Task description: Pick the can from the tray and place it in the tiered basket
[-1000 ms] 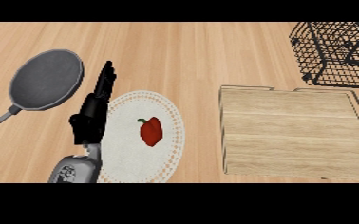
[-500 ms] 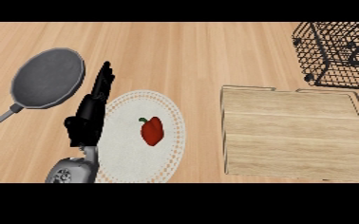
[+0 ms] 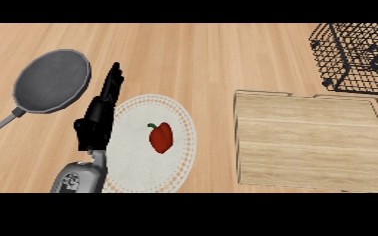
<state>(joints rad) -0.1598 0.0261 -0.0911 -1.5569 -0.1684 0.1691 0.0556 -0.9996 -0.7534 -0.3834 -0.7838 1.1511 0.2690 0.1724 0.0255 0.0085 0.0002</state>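
No can shows anywhere in the head view. The wooden tray lies at the right with nothing on it. The black wire tiered basket stands at the far right, cut off by the view's edge. My left hand is at the lower left, fingers straight and pointing away, lying along the left rim of a white plate. A red bell pepper sits on that plate, apart from the hand. My right hand is out of view.
A grey frying pan lies at the far left, its handle running off toward the lower left edge. Bare wooden counter stretches across the back between the pan and the basket.
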